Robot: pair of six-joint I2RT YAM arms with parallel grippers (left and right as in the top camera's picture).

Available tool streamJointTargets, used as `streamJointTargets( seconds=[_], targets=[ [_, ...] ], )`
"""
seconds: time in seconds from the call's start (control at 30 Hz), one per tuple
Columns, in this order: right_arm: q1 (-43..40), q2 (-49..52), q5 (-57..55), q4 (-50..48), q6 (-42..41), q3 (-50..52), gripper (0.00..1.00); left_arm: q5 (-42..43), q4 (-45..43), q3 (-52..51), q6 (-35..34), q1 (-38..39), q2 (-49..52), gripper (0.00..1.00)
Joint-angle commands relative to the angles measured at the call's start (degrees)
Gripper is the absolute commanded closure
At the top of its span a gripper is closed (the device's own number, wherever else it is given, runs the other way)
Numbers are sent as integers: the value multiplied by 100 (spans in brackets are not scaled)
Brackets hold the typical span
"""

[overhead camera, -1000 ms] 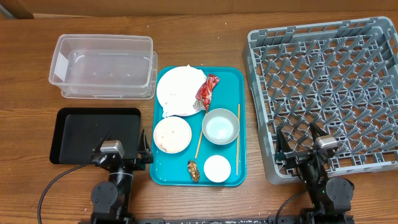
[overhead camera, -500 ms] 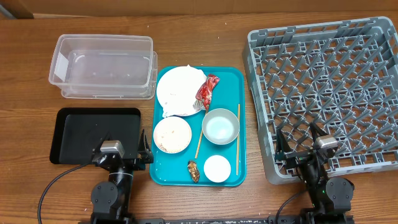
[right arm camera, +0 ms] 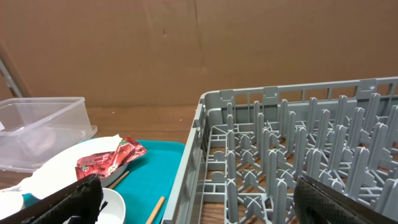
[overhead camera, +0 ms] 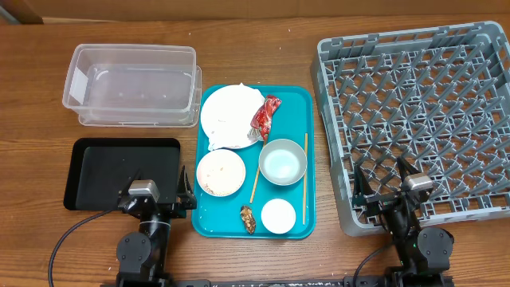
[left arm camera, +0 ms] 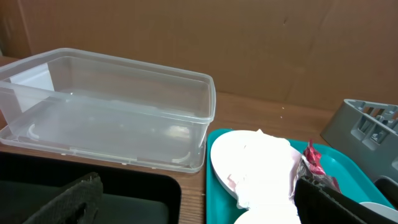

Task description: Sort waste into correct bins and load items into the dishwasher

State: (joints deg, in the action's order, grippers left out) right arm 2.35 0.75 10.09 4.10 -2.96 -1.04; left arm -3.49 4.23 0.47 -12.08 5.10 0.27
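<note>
On the teal tray (overhead camera: 296, 104) lie a pinkish-white plate (overhead camera: 225, 119) with a crumpled white napkin (overhead camera: 239, 100), a red wrapper (overhead camera: 266, 116), a bowl with rice grains (overhead camera: 221, 172), a pale bowl (overhead camera: 283, 162), a white cup (overhead camera: 279, 215), two chopsticks (overhead camera: 304, 179) and a brown scrap (overhead camera: 248, 218). The clear tub (overhead camera: 131, 84) and black tray (overhead camera: 119, 171) stand to the left, the grey rack (overhead camera: 422, 119) to the right. My left gripper (overhead camera: 159, 191) is open and empty between the black tray and the teal tray. My right gripper (overhead camera: 381, 187) is open and empty at the rack's front left corner.
The left wrist view shows the clear tub (left arm camera: 106, 106), the plate with napkin (left arm camera: 255, 165) and the left gripper (left arm camera: 202, 208). The right wrist view shows the rack's wall (right arm camera: 214, 124), the wrapper (right arm camera: 109, 162) and the right gripper (right arm camera: 202, 208). A cardboard wall stands behind.
</note>
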Motion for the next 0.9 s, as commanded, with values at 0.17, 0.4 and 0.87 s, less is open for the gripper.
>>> streamJointTargets(
  seconds=[0.17, 0.4, 0.87],
  targets=[
    [26, -46, -26, -31, -232, 57, 0, 9, -20, -20, -17, -37, 0, 0],
    [20, -31, -214, 186, -824, -138, 0, -35, -105, 0, -109, -37, 0, 0],
    [20, 1449, -407, 2378, -822, -2616, 0, 308, 1504, 1832, -9, -37, 1399, 0]
  ],
)
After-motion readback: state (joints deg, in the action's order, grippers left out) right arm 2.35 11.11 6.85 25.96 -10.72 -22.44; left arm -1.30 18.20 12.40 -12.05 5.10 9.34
